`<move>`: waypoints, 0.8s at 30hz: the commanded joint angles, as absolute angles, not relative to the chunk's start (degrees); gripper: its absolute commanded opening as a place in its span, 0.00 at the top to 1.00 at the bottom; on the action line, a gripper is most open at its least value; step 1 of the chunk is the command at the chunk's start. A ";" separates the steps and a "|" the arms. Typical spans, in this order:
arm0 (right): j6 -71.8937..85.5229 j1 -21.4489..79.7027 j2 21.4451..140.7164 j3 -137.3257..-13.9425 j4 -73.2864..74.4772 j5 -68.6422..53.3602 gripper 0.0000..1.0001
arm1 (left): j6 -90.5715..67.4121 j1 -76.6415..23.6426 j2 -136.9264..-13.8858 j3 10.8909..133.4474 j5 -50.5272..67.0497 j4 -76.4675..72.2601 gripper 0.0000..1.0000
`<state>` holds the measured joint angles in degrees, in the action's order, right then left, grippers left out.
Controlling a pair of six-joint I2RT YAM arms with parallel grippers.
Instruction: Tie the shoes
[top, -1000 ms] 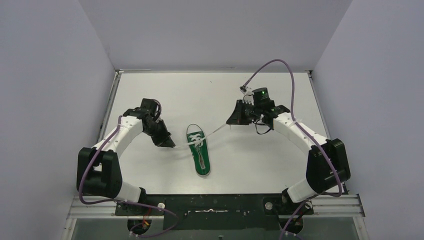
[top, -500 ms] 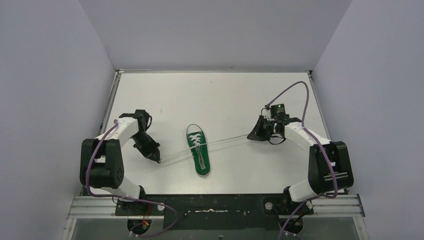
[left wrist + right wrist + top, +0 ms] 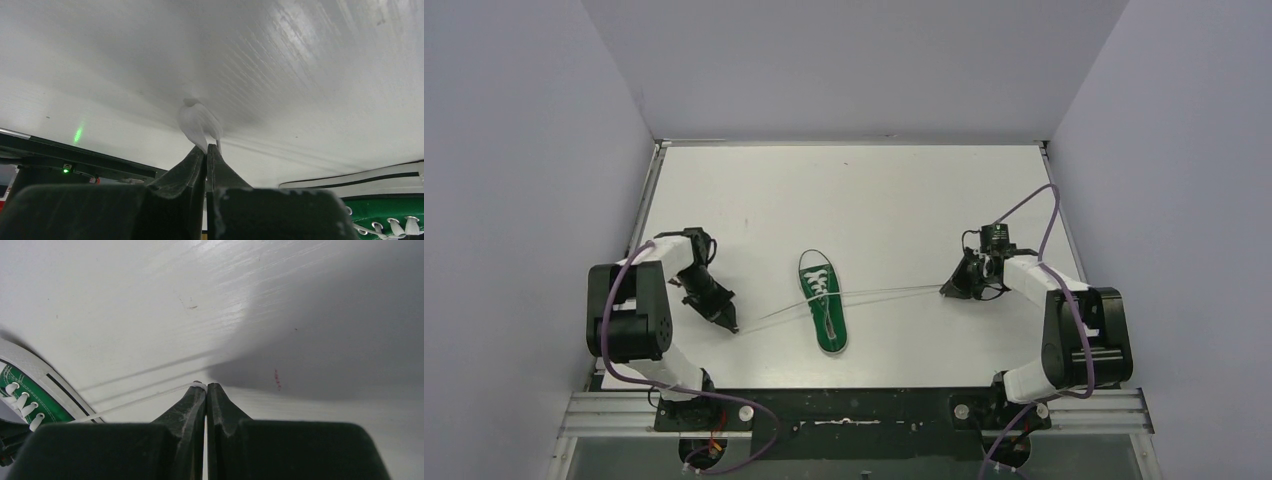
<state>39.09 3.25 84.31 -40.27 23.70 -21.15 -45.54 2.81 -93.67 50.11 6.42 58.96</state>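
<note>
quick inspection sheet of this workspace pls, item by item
surface: white table, a few faint scuffs, one small red mark
job's things: green sneaker lying mid-table; left lace and right lace drawn out straight to either side; no bow seen
clutter: nothing seen
grippers: left gripper shut on left lace; right gripper shut on right lace; both low over the table, well apart from the sneaker
cables: purple cables looping along both arms, clear of the sneaker and laces
surroundings: plain grey walls on three sides; metal rail at the near edge
</note>
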 commanded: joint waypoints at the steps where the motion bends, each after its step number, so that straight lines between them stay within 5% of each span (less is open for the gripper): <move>1: 38.50 1.54 84.44 -41.05 22.13 -12.12 1.00 | -43.11 5.11 -94.51 50.26 0.90 59.82 1.00; 7: 38.01 1.57 85.67 -38.81 18.74 -14.33 1.00 | -39.54 9.63 -94.98 50.41 -1.00 59.22 1.00; 12: 35.74 2.35 81.82 -37.61 10.98 -30.42 1.00 | -34.27 8.75 -93.18 52.99 3.81 58.50 0.99; 15: 32.69 6.07 80.25 -41.08 13.53 -34.25 1.00 | -34.07 5.08 -89.46 53.66 4.62 59.09 0.50; 17: 30.01 9.32 80.37 -43.62 16.06 -34.71 1.00 | -34.40 0.84 -86.89 54.66 2.18 60.00 0.32; 24: 29.02 14.72 79.10 -45.02 15.58 -35.06 1.00 | -37.02 -14.58 -76.79 55.80 7.33 53.46 0.20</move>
<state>30.76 14.22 82.06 -43.81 16.93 -33.50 -35.79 -9.47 -83.64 54.76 2.26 59.05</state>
